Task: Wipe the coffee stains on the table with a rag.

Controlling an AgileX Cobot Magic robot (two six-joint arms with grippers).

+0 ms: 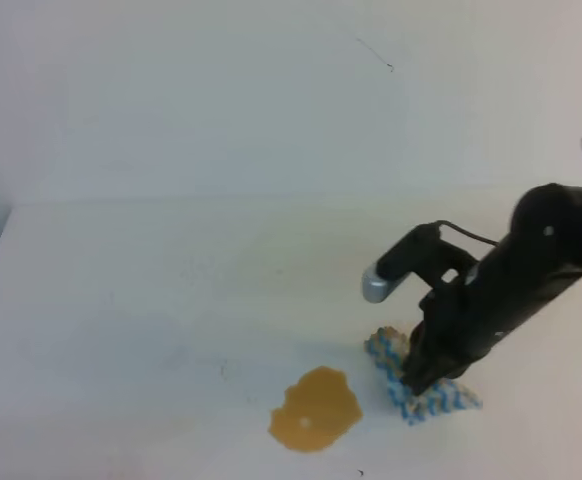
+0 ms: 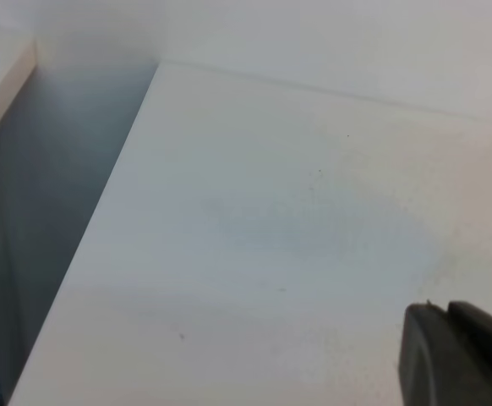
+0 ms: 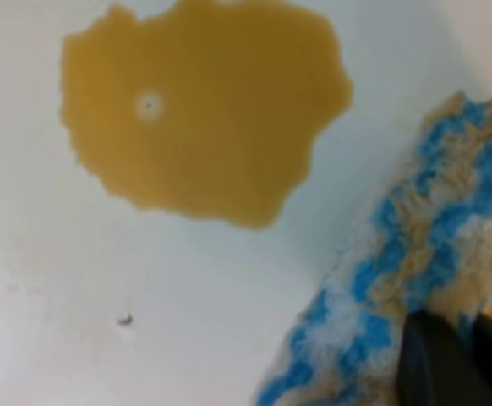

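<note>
The coffee stain (image 1: 316, 410) is an amber-brown blotch on the white table (image 1: 171, 300) near the front edge. In the right wrist view it (image 3: 204, 106) fills the upper left and has a pale speck. The rag (image 1: 441, 400), with blue, white and tan zigzags, lies bunched just right of the stain without touching it. My right gripper (image 1: 411, 383) points down onto the rag (image 3: 415, 271), fingers close together and pinching the cloth (image 3: 474, 364). My left gripper (image 2: 449, 355) shows only in its own wrist view, fingers together and empty, above bare table (image 2: 271, 237).
The pale wall (image 1: 271, 90) rises behind the table's straight far edge. The table's left edge drops into a grey gap (image 2: 51, 211). A tiny dark speck (image 3: 124, 320) lies on the table below the stain.
</note>
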